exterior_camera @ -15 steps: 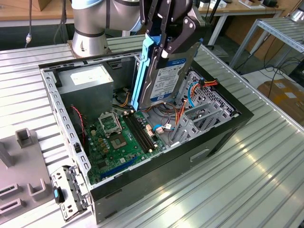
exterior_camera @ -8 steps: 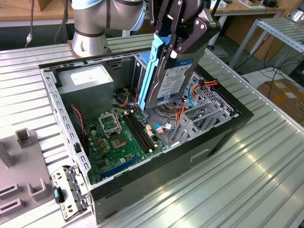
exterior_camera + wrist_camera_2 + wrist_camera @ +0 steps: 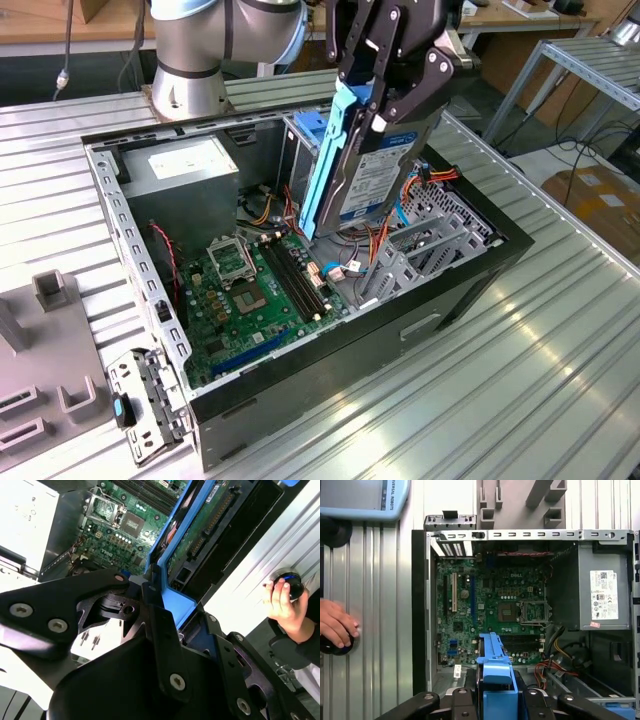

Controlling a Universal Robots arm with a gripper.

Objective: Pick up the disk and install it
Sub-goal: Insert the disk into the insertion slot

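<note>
My gripper (image 3: 387, 112) is shut on the disk (image 3: 378, 182) and holds it on edge above the open computer case (image 3: 340, 375), over the drive cage (image 3: 432, 243) at the exterior view's right. The disk is silver metal with a white-and-blue label and a bright blue side rail (image 3: 324, 165). In the second wrist view the disk (image 3: 201, 524) shows its green circuit-board underside and blue rail between my black fingers (image 3: 161, 611). The first wrist view has the disk's blue end (image 3: 494, 672) in my gripper (image 3: 495, 697), above the motherboard (image 3: 490, 605).
A grey power supply (image 3: 186, 166) with a white sticker fills the case's far corner. Orange and red cables (image 3: 378, 246) lie near the cage. A person's hand (image 3: 335, 625) rests on a black knob beside the case. Grey fixtures (image 3: 42, 345) and a bracket with a blue latch (image 3: 123, 408) lie on the exterior view's left.
</note>
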